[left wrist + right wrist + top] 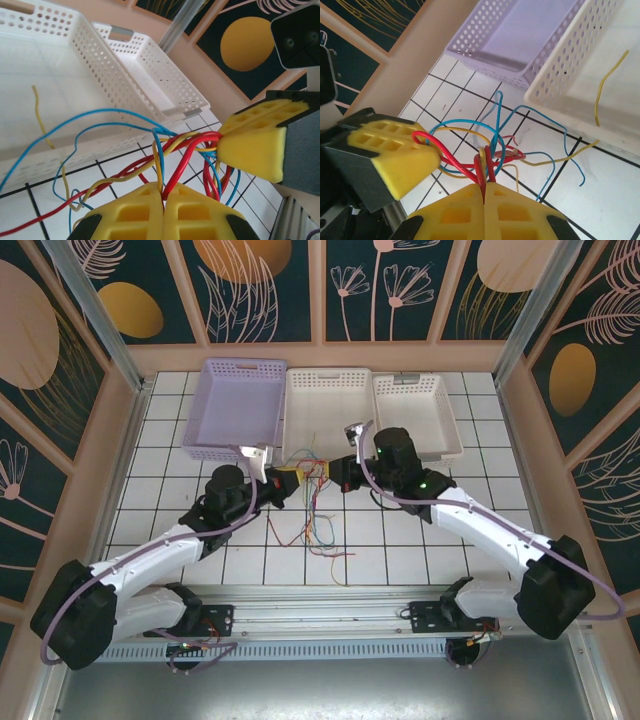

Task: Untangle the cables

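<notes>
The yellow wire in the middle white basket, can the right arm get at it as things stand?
Probably not yet. The right gripper has its jaws shut on the cables, which the left gripper clamps too. Once it lets go, the white basket is open-topped and nothing covers the yellow wire.
</notes>
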Action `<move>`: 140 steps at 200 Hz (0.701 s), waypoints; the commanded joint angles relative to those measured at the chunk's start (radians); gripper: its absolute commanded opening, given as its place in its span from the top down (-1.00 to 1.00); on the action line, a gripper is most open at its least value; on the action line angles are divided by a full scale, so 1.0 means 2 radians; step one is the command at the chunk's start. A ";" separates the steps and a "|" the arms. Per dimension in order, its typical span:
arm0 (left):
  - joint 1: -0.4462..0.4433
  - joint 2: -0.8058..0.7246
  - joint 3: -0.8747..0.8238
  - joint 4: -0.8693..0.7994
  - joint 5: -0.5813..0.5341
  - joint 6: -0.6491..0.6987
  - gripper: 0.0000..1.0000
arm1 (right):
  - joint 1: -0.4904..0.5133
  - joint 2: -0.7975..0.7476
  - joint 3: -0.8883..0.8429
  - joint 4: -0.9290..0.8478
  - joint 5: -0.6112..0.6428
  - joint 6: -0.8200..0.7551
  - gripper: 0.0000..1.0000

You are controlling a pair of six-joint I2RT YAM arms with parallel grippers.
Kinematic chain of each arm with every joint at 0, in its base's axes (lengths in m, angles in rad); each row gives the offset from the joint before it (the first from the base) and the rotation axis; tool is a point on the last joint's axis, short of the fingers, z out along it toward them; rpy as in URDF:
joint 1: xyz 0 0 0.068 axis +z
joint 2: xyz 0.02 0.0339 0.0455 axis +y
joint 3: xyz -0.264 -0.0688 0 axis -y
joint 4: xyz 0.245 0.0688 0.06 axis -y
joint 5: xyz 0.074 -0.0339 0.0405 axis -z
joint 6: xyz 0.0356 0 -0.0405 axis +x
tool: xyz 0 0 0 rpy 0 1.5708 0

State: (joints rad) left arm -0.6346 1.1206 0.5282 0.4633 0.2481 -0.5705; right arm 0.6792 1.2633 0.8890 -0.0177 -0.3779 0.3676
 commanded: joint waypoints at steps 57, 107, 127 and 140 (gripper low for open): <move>0.001 -0.069 0.082 -0.136 -0.102 -0.019 1.00 | -0.011 -0.003 -0.011 0.003 -0.018 0.007 0.18; 0.001 -0.088 0.119 -0.207 -0.073 -0.012 1.00 | -0.046 0.001 -0.034 -0.001 0.008 0.050 -0.04; 0.001 -0.106 0.125 -0.233 -0.053 0.000 1.00 | -0.060 0.025 -0.050 0.014 0.009 0.083 -0.06; 0.001 -0.119 0.119 -0.236 -0.046 0.001 1.00 | -0.058 0.050 -0.057 0.038 -0.014 0.101 -0.07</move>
State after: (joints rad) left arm -0.6350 0.9413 0.7330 0.0288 0.1059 -0.5911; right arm 0.5709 1.2881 0.8200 0.0017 -0.3756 0.4767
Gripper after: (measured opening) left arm 0.040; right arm 0.532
